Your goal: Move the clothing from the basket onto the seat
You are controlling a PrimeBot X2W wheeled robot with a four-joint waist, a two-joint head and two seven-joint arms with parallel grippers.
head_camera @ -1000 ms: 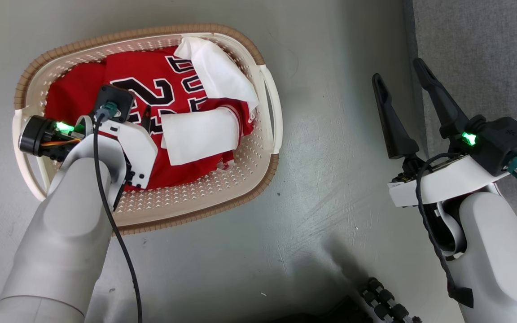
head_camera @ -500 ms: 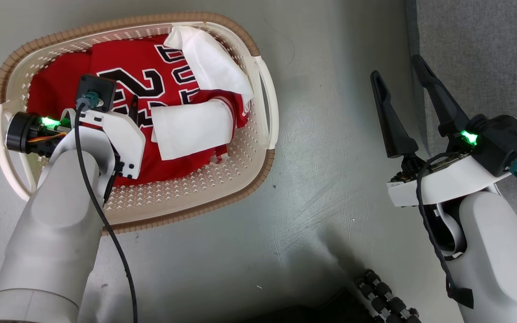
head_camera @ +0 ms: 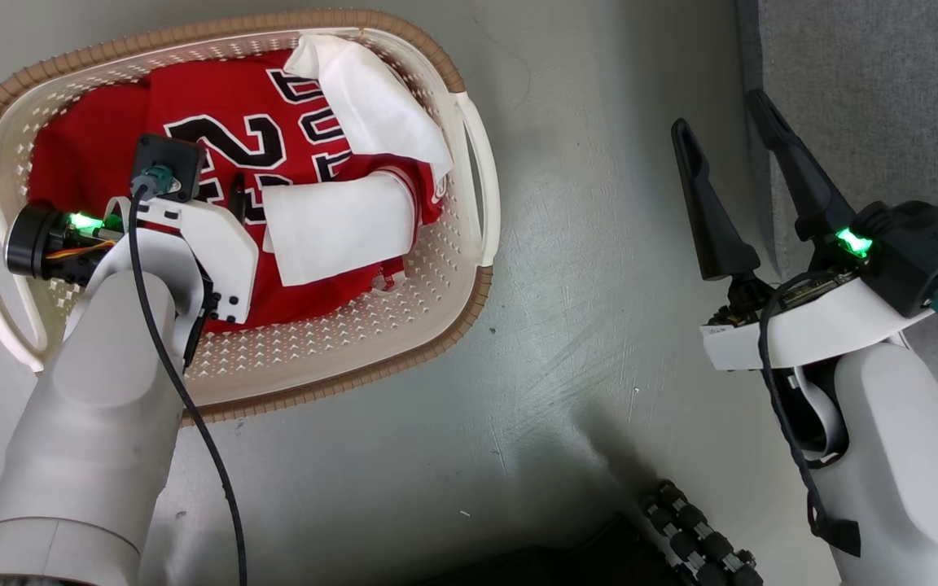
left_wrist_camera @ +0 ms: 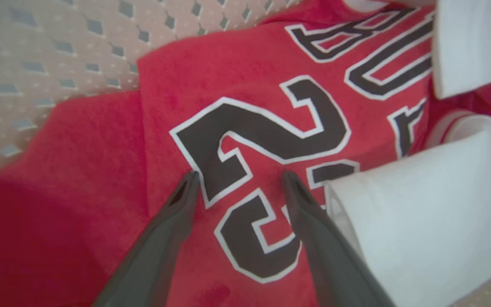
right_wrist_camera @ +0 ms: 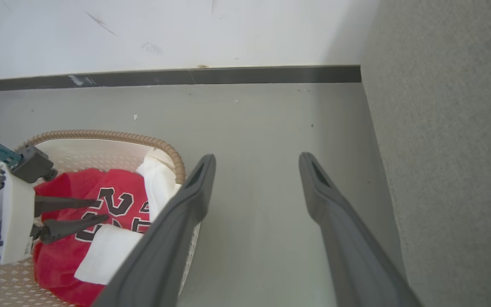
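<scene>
The clothing point(head_camera: 216, 102) is a red jersey with a black "23" and white panels, lying in the cream basket point(head_camera: 469, 138) with a brown rim. My left gripper point(left_wrist_camera: 239, 175) points down into the basket, open, its fingertips either side of the "23" on the clothing point(left_wrist_camera: 249, 55); I cannot tell if they touch the fabric. The right wrist view also shows the left gripper point(right_wrist_camera: 102, 209) over the clothing point(right_wrist_camera: 58, 260) in the basket point(right_wrist_camera: 100, 134). My right gripper point(head_camera: 720, 112) hangs open and empty over the floor, beside the grey seat point(head_camera: 884, 98).
Grey floor point(head_camera: 583, 309) lies between the basket and the seat point(right_wrist_camera: 450, 128). A white wall with a dark baseboard point(right_wrist_camera: 228, 76) runs behind the basket. A black ribbed part point(head_camera: 689, 537) sits at the bottom edge of the head view.
The head camera has moved, so the basket now shows further up and left. My left gripper stays open over the "23". The right gripper has barely moved.
</scene>
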